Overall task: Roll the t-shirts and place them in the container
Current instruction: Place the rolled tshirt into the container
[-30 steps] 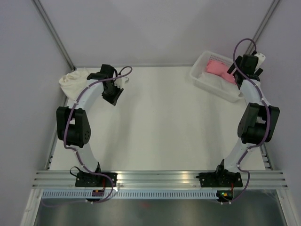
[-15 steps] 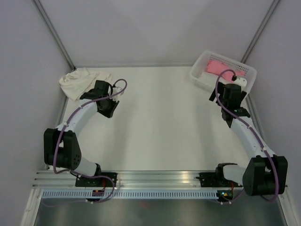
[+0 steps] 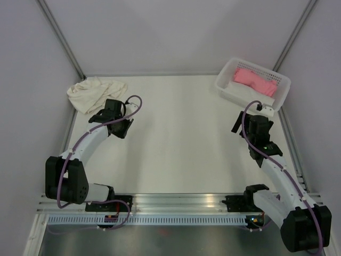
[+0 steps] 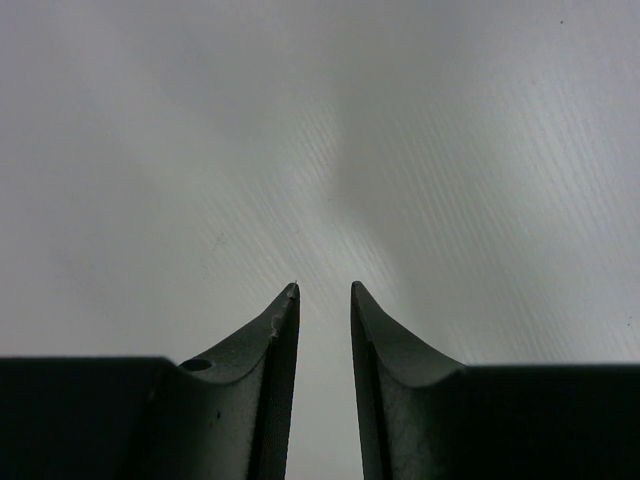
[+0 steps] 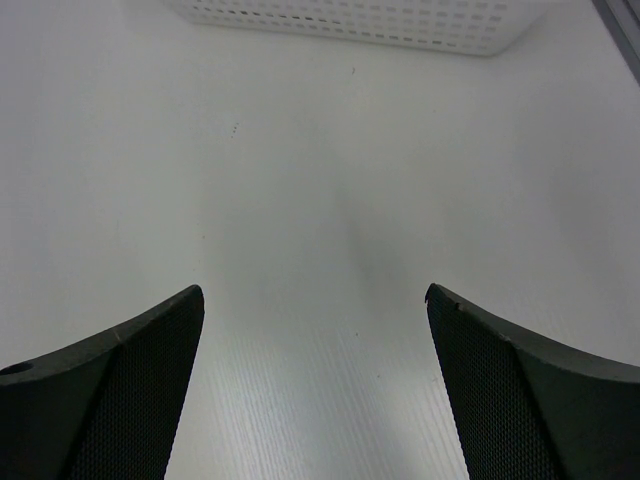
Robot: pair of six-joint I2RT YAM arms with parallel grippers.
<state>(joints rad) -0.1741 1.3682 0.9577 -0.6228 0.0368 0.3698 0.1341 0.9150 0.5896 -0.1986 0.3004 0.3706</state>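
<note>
A crumpled cream t-shirt (image 3: 93, 92) lies at the far left corner of the table. The salmon pink t-shirt (image 3: 256, 80) lies folded inside the white basket (image 3: 226, 88) at the far right. My left gripper (image 3: 120, 128) (image 4: 325, 290) hangs just right of and nearer than the cream shirt, not touching it. Its jaws stand a narrow gap apart with only bare table between them. My right gripper (image 3: 250, 125) (image 5: 315, 295) hovers over the table on the near side of the basket, open wide and empty.
The perforated wall of the basket (image 5: 400, 20) fills the top of the right wrist view. Grey walls and metal frame posts close in the table on three sides. The arm bases sit on the rail at the near edge.
Both arms have drawn back toward the near edge. The left gripper moved away from the cream shirt and the right gripper came away from the basket. Neither gripper changed its opening.
</note>
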